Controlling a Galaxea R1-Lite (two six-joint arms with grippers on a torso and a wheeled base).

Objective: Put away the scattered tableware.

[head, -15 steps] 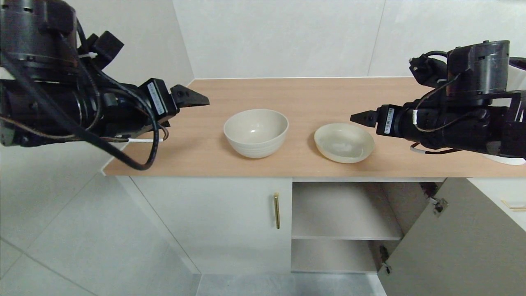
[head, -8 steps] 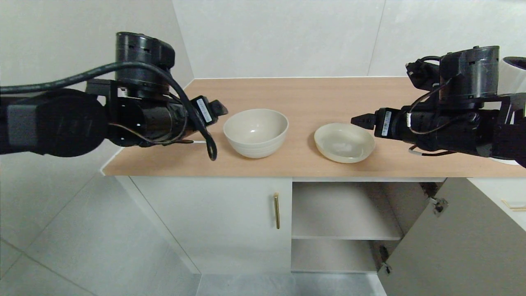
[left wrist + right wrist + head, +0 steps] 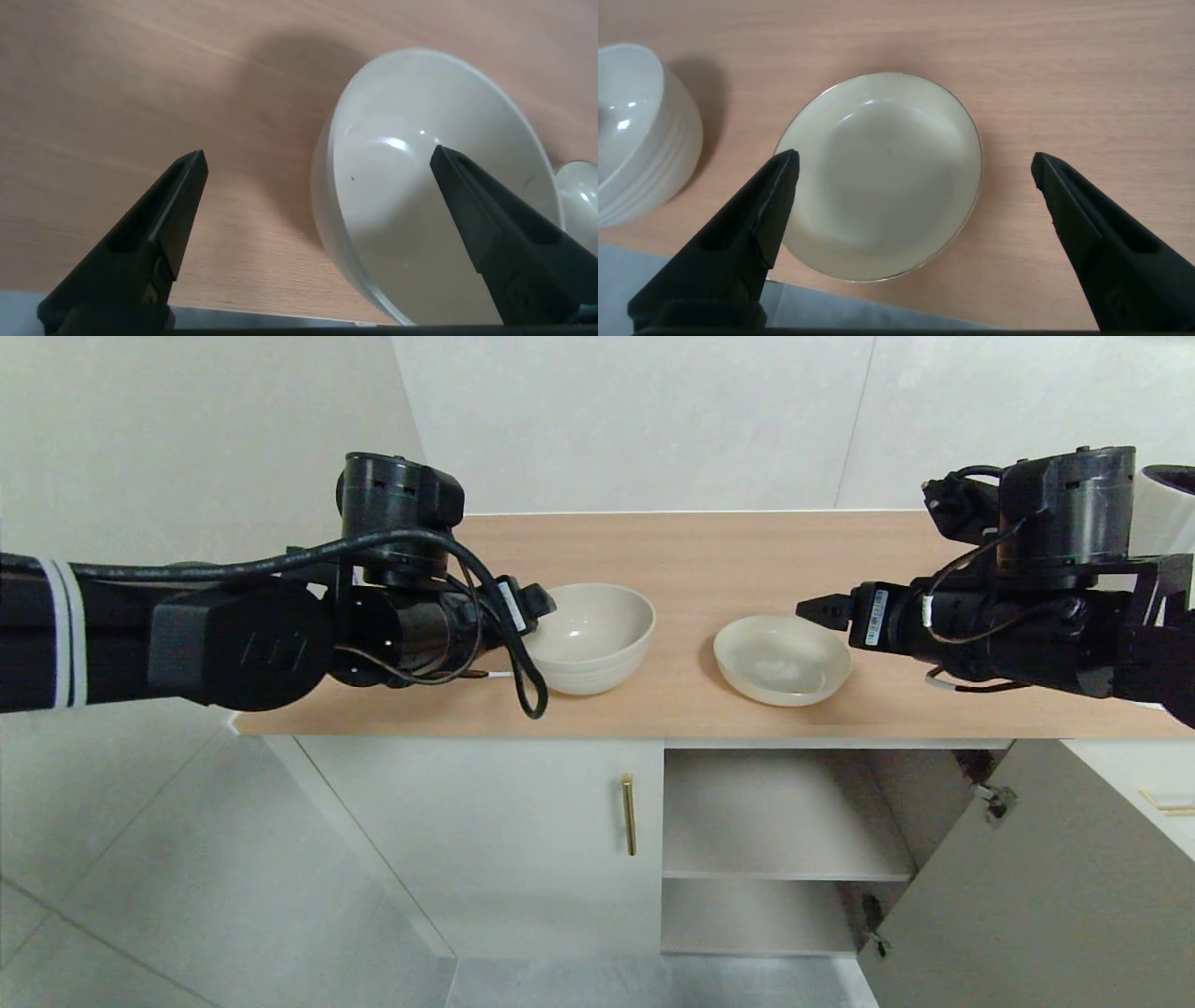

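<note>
The white cabinet (image 3: 523, 840) is standing under the desk, and its right door (image 3: 990, 896) is hanging open, so a shelf (image 3: 784, 873) inside is showing. The wooden desk (image 3: 709, 551) is carrying the two pieces of tableware. A deep cream bowl (image 3: 588, 635) is standing upright near the front edge, left of the middle. A shallow cream dish (image 3: 782, 660) is lying to its right, near it but not touching it.

I am holding my left tool (image 3: 537, 602) at the left side of the bowl (image 3: 430, 187). The left tool (image 3: 316, 161) is spread wide, with one finger over the bare wood and the other over the inside of the bowl; I cannot tell if it is touching the rim. My right tool (image 3: 812, 607) is hovering at the right rim of the dish (image 3: 882, 177). It (image 3: 915, 166) is also spread wide and gripping nothing.

A small gold handle (image 3: 629, 814) is sitting on the closed left door.
</note>
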